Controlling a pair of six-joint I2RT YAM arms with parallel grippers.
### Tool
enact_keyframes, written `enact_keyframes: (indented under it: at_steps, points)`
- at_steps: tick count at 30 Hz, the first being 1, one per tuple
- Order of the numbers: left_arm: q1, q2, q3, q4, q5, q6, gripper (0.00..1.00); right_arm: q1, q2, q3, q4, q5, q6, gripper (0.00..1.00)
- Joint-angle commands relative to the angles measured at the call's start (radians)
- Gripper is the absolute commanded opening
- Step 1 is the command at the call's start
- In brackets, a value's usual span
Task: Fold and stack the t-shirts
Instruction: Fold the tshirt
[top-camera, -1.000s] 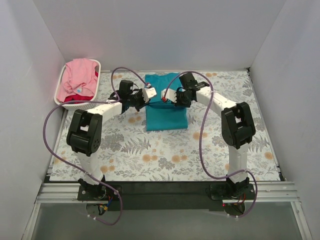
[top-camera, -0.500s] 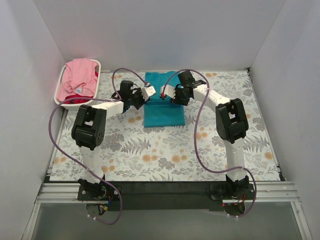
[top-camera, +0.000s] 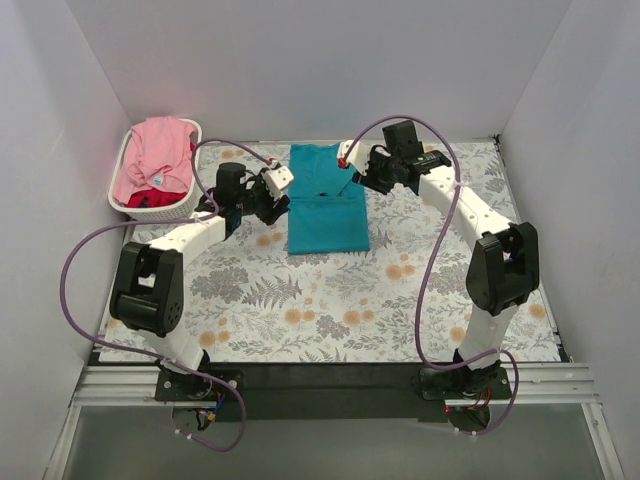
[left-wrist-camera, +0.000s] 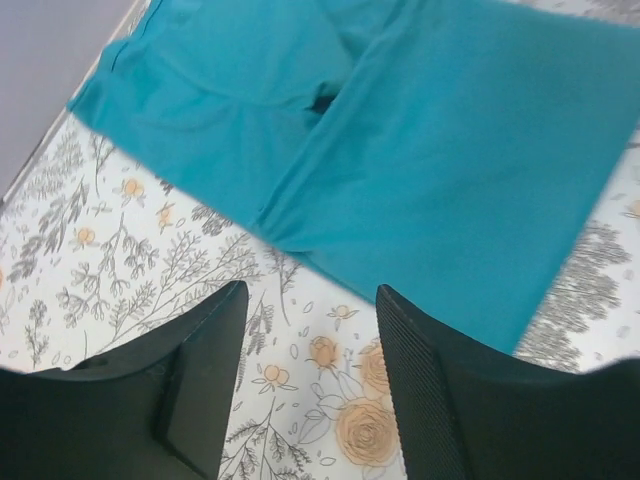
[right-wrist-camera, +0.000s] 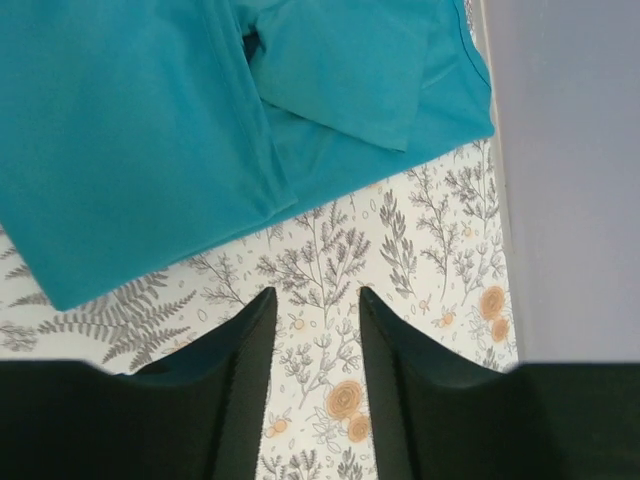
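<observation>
The teal t-shirt (top-camera: 326, 205) lies flat on the floral tablecloth at the back centre, its lower half folded over into a rectangle; it also fills the left wrist view as teal cloth (left-wrist-camera: 430, 150) and the right wrist view (right-wrist-camera: 130, 130). My left gripper (top-camera: 277, 180) hovers just left of the shirt, open and empty (left-wrist-camera: 310, 292). My right gripper (top-camera: 346, 158) hangs over the shirt's upper right corner, open and empty (right-wrist-camera: 316, 293). The pink t-shirt (top-camera: 158, 155) is heaped in the white basket (top-camera: 170, 211), with a bit of the red t-shirt (top-camera: 150, 199) under it.
The basket stands at the back left corner against the left wall. White walls close in the table on three sides. Purple cables loop from both arms. The floral tablecloth (top-camera: 330, 300) covers the table in front of the teal shirt.
Both grippers were shut at the teal shirt's middle; they have opened and let the cloth go. The left has pulled away to the left, the right up and back to the right.
</observation>
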Motion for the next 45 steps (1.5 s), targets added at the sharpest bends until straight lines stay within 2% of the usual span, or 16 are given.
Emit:
enact_keyframes:
  at_steps: [1,5,8,14,21,27,30,31,34,39,43,45]
  points:
    - [-0.015,-0.086,-0.057,-0.039,0.118,-0.052,0.52,0.007,0.022,-0.028,-0.071,-0.103,0.096,0.42]
    - [-0.022,-0.049,-0.047,-0.085,0.143,-0.138,0.41,0.007,0.074,-0.011,-0.094,-0.178,0.202,0.36]
    - [-0.033,-0.003,-0.037,-0.103,0.143,-0.171,0.39,0.009,0.119,-0.008,-0.102,-0.204,0.245,0.33]
    - [-0.062,0.106,-0.011,-0.108,0.052,-0.219,0.36,0.010,0.220,-0.008,-0.100,-0.209,0.293,0.30]
    - [-0.111,0.154,-0.014,-0.213,-0.018,-0.164,0.31,0.013,0.260,-0.087,-0.102,-0.166,0.297,0.28]
    - [-0.156,0.039,-0.141,-0.290,0.006,-0.133,0.26,0.059,0.134,-0.306,-0.097,-0.170,0.284,0.26]
    - [-0.173,-0.070,-0.221,-0.318,0.038,-0.161,0.25,0.061,0.030,-0.345,-0.116,-0.216,0.299,0.29]
    - [-0.174,-0.096,-0.232,-0.332,0.049,-0.162,0.26,0.062,-0.031,-0.353,-0.141,-0.232,0.299,0.34]
    - [-0.173,-0.204,-0.238,-0.388,0.066,-0.150,0.31,0.062,-0.150,-0.379,-0.172,-0.252,0.287,0.43]
    - [-0.186,-0.371,-0.274,-0.444,0.114,-0.057,0.39,0.090,-0.301,-0.480,-0.189,-0.212,0.202,0.45]
    - [-0.212,-0.402,-0.333,-0.430,0.104,-0.009,0.45,0.166,-0.364,-0.598,-0.108,-0.131,0.162,0.46]
    - [-0.220,-0.443,-0.411,-0.343,0.104,0.005,0.46,0.180,-0.381,-0.679,-0.044,-0.092,0.152,0.46]
